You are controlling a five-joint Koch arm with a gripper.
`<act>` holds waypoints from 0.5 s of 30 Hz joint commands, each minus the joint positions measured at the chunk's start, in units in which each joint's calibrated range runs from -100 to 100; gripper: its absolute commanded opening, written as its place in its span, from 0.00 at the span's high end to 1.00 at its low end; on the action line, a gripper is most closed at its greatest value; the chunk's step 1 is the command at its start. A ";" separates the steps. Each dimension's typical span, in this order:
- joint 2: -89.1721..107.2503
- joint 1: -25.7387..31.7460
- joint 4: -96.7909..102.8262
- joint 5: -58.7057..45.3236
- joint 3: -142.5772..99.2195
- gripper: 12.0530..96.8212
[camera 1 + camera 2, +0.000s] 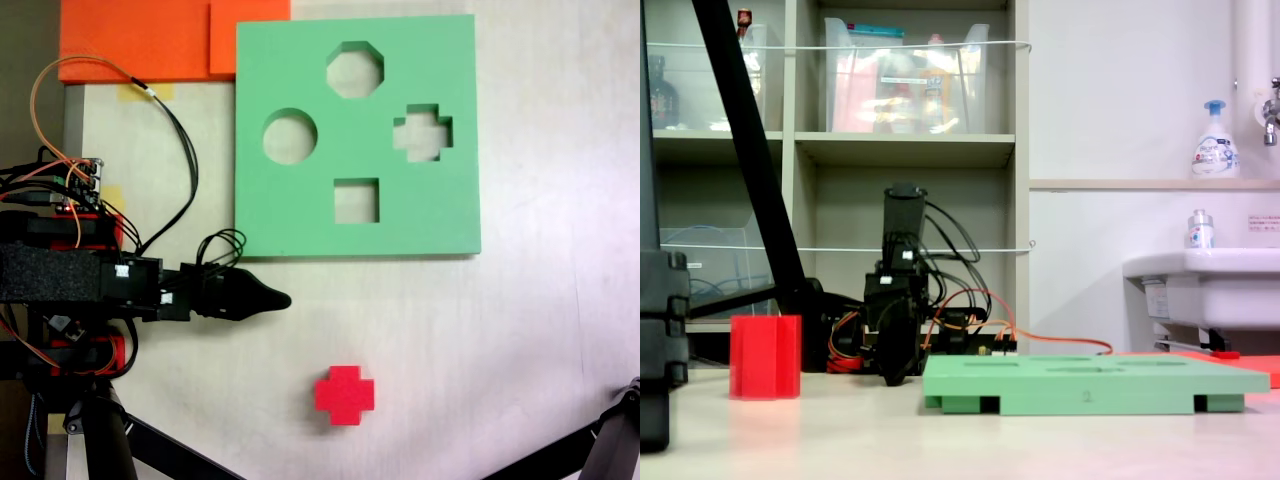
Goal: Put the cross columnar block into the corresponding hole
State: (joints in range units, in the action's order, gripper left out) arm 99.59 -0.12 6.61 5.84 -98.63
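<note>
A fixed view from above: the green foam board (300, 215) lies in the upper centre of the frame on the pale counter (520, 350), pierced by octagonal, round, square and plus-shaped cutouts; the corresponding hole (423, 132), the plus-shaped one, sits at the board's right side; the cross columnar block (344, 394) stands apart on the counter at lower centre, well below the board; the pincer (282, 298) points rightward from the arm at mid-left, its dark tip just below the board's lower left corner, holding nothing; whether its jaws are parted cannot be told. A fixed view from counter level: the block (765, 356) stands upright at left; the pincer (894, 378) hangs at centre; the board (1095, 385) lies flat at right.
</note>
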 commanded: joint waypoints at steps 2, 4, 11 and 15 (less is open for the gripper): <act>0.41 -0.54 -5.02 0.88 -1.37 0.57; 0.41 -0.98 -5.02 1.12 -1.37 0.57; 0.41 -1.03 2.01 19.93 -1.37 0.56; 0.41 -1.27 -4.54 28.18 -1.37 0.59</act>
State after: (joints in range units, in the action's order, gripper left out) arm 99.59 -1.10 7.68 30.31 -98.82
